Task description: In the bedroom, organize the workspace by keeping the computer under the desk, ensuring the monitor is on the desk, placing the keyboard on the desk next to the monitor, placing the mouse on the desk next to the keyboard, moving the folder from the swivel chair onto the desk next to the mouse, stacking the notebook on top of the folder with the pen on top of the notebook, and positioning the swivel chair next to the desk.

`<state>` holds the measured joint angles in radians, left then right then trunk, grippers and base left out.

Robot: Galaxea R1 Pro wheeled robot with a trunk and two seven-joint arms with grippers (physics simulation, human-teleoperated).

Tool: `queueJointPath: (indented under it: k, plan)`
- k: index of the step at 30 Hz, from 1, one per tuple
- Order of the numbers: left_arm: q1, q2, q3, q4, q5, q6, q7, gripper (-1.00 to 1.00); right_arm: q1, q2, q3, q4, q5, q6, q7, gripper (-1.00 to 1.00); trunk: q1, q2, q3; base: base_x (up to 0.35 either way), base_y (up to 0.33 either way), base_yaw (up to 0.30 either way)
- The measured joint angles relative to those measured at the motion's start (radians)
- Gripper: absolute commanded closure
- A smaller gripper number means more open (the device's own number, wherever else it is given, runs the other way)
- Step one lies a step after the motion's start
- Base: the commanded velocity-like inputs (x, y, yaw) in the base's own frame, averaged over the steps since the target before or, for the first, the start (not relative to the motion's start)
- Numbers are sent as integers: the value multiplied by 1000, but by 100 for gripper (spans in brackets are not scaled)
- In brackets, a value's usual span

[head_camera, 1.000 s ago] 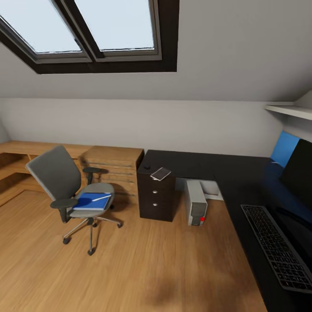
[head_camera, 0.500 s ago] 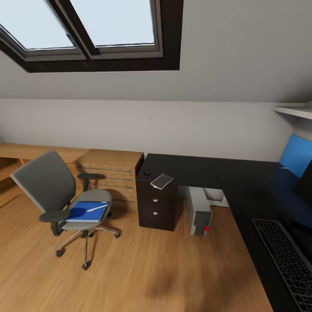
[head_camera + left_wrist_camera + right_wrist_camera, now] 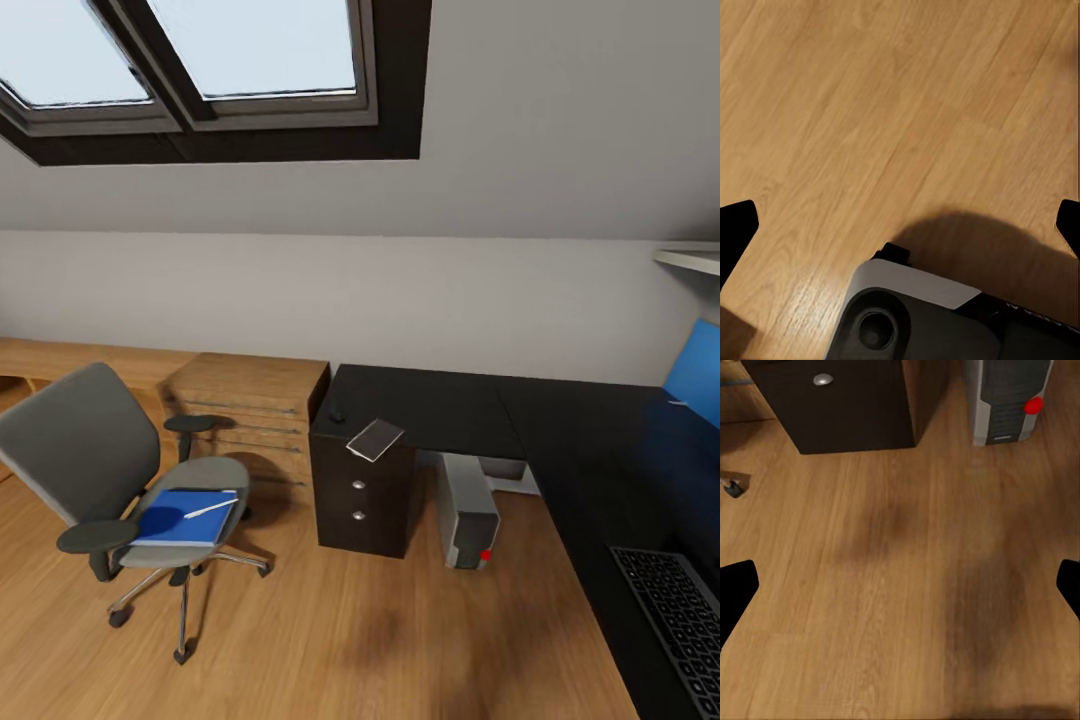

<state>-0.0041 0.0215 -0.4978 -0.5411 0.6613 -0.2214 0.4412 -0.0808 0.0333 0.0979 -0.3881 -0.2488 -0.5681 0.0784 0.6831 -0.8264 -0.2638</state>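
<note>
1. We face an attic bedroom: a sloped white ceiling with a dark-framed skylight (image 3: 200, 80), a pale back wall, and a wood plank floor (image 3: 330, 640).
2. The desk (image 3: 440, 400), glossy black and L-shaped, runs along the wall and down our right side; its drawer unit (image 3: 360, 500) has round silver knobs.
3. The notebook (image 3: 375, 438) lies at the front corner of the desk above the drawers, and the mouse (image 3: 338, 416) sits just behind it.
4. The computer (image 3: 468, 512) stands on the floor under the desk, just beside the drawer unit, with a red spot on its front.
5. The keyboard (image 3: 675, 625) lies on the desk's right wing, cut off by the picture's edge.
6. The swivel chair (image 3: 120, 480) stands well apart from the desk, in front of a light wooden chest (image 3: 245, 415). The folder (image 3: 185, 515) lies on its seat, with the pen (image 3: 210, 508) on top.
7. Both wrist views look down at the floor; the left gripper (image 3: 900, 225) and the right gripper (image 3: 900, 585) each have their fingertips spread wide with nothing between them.
</note>
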Motion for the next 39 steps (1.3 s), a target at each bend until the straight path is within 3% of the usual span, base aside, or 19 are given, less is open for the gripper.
queueJointPath:
  k: [14,39]
  plan:
    - [0,0,0,0,-1,1,0,-100,0,1,-2,0,-1,-2,-1,-100,-54,98,44,333,0,0]
    - [0,1,0,0,-4,-2,0,-100,0,-1,-4,-2,-1,-5,-2,-100,-54,98,44,304,-24,104]
